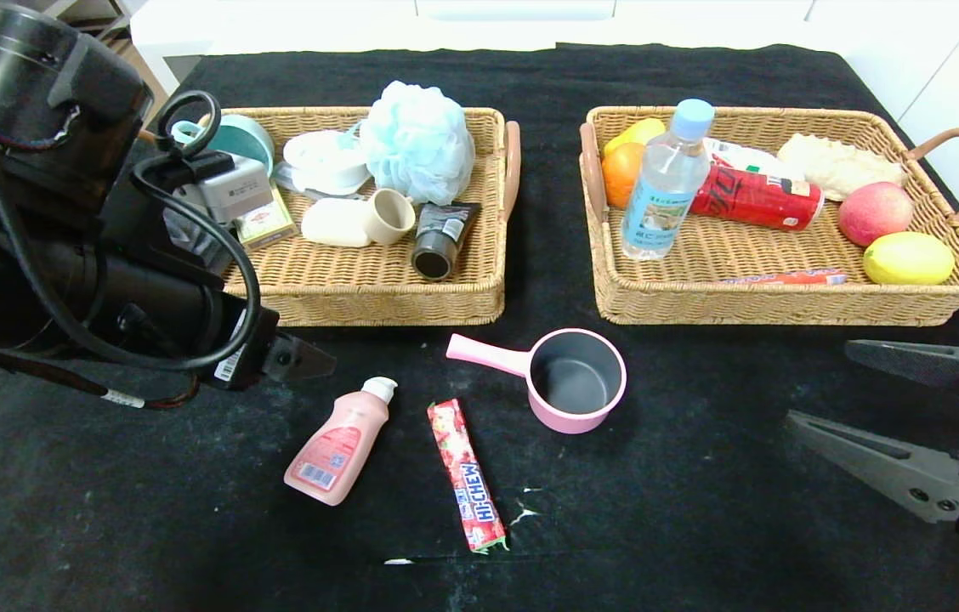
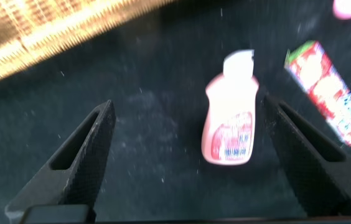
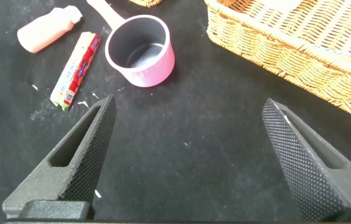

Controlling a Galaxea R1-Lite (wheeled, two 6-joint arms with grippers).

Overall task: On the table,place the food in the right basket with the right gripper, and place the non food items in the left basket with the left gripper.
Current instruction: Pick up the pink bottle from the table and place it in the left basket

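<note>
Pink squeeze bottle [image 1: 341,443] lies on its side on the black surface [image 1: 700,527], white cap toward the left basket [image 1: 377,293]. Candy stick [image 1: 467,476] lies just beside it; pink saucepan [image 1: 575,380] sits upright near both, handle toward the left basket. Beige cup [image 1: 388,216] lies inside the left basket. Water bottle [image 1: 665,183] stands in the right basket [image 1: 785,302], sausage stick [image 1: 785,278] along its near wall. Left pincer [image 2: 188,155] spread, empty, above the squeeze bottle. Right pincer [image 3: 188,155] spread, empty, over bare cloth near the right basket.
</note>
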